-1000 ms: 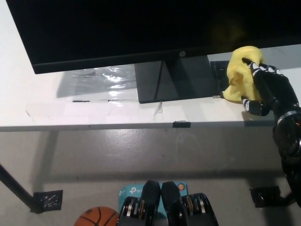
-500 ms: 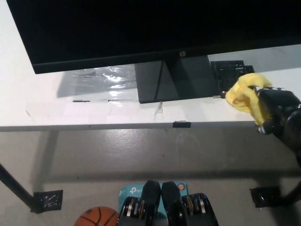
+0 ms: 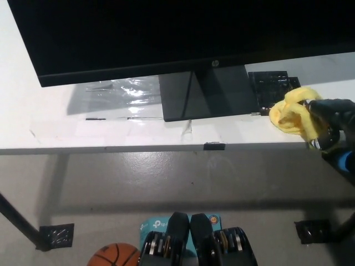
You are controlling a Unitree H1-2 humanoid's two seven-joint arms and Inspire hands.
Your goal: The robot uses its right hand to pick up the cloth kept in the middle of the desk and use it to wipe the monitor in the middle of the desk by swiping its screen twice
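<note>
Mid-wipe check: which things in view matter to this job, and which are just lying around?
Job:
yellow cloth, bunched in the right hand
monitor, screen dark
white desk

Lying about:
clear plastic wrap beside the monitor stand
black block behind the cloth
basketball on the floor

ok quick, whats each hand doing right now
Left hand: not in view.
Right hand: shut on the yellow cloth, low at the desk's right edge.
</note>
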